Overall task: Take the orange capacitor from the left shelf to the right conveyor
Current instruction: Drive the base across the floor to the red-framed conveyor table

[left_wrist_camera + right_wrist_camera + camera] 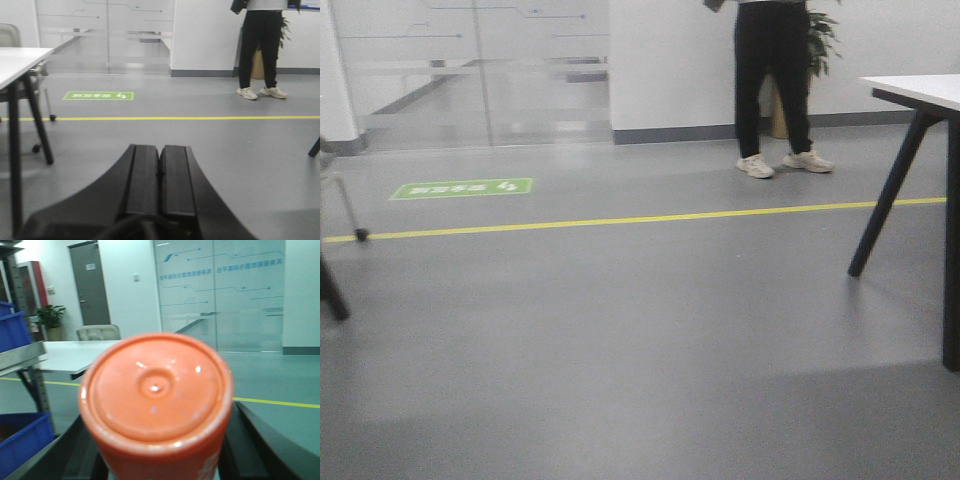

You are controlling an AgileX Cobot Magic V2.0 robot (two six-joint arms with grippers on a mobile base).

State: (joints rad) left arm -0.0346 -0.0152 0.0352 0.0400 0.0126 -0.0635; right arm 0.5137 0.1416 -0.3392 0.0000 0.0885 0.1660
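The orange capacitor (156,400) fills the right wrist view, end-on, with a bit of white print low on its right side. My right gripper (160,445) is shut on it, with a black finger on each side; the right finger (255,440) shows clearly. The steel lip of the left shelf (20,356) shows at the left edge of that view, apart from the gripper. My left gripper (160,152) is shut and empty, held over bare grey floor. The right conveyor is out of view.
Blue bins (12,330) sit on and under the shelf. A white table (75,356) and a chair stand behind it. In the front view a person (772,80) stands by the far wall and a white table on dark legs (920,92) is at the right. A yellow floor line (620,220) crosses.
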